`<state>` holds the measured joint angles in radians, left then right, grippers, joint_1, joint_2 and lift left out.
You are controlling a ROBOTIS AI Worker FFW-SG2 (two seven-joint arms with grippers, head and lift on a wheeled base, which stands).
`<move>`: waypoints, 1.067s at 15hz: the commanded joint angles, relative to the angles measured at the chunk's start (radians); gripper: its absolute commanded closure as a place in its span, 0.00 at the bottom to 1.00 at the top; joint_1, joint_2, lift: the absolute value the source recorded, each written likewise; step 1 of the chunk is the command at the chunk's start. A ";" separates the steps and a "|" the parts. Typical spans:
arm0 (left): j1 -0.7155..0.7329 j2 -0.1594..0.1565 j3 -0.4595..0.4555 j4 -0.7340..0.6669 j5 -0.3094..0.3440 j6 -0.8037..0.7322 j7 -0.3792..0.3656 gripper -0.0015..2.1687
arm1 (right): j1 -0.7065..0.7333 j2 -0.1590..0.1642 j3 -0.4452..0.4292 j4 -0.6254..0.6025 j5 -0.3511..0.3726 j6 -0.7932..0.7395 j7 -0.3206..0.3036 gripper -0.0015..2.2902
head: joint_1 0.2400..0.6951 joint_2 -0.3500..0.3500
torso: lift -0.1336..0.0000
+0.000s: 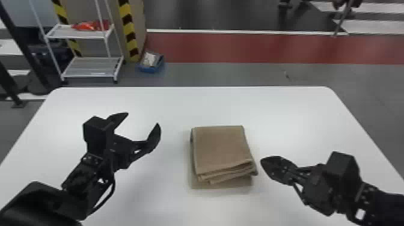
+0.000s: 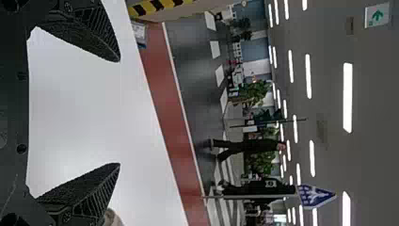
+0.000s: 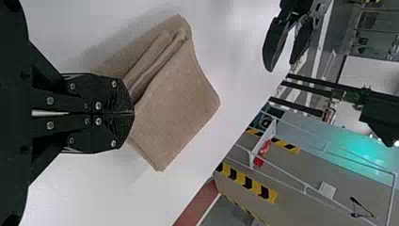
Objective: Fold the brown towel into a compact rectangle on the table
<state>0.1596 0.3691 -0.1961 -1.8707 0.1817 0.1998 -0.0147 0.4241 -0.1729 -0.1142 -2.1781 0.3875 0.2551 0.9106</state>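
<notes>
The brown towel (image 1: 222,147) lies on the white counter (image 1: 270,108), near the middle, between the two hands. It is folded into a small, thick block, a bit taller than wide in the head view. The top is flat and smooth. On the side close to the robot, the layers do not line up. They make slanted, wavy edges, and the bottom layer pokes out from under the others toward the robot. A little dark bit shows at the towel's far left corner.

The left hand (image 1: 142,119) is over the left part of the counter, apart from the towel. Its two black fingers are spread wide, with nothing between them. In the left wrist view, the white counter shows through the gap of the left hand (image 2: 118,113).

The right hand (image 1: 264,162) is just to the right of the towel, by its near right corner. Its two fingers are closed together. In the right wrist view, the closed tips of the right hand (image 3: 133,113) cover a part of the towel, and no cloth is pinched in them.

Past the counter, on the left, stands a white rack (image 1: 93,67) with a red thing (image 1: 90,26) on its top shelf. A blue box (image 1: 151,68) sits on the floor next to the rack. A wide red stripe (image 1: 240,48) runs across the floor.
</notes>
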 commanded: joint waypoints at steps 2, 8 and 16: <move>0.120 0.013 0.109 -0.209 0.059 0.002 0.002 0.05 | -0.084 0.038 -0.038 0.001 -0.102 0.017 -0.018 0.80 | 1.00 0.53 | 0.08; 0.261 -0.024 0.124 -0.375 0.024 -0.010 0.073 0.05 | -0.160 0.132 -0.075 0.044 -0.268 0.027 -0.150 0.36 | 1.00 0.52 | 0.08; 0.342 -0.068 0.090 -0.341 -0.122 -0.056 0.164 0.05 | -0.005 0.171 -0.087 0.106 -0.487 -0.200 -0.384 0.06 | 1.00 0.45 | 0.08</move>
<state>0.4980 0.3048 -0.1116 -2.2302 0.0605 0.1437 0.1439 0.3858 -0.0134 -0.2118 -2.0801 -0.0915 0.1085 0.5415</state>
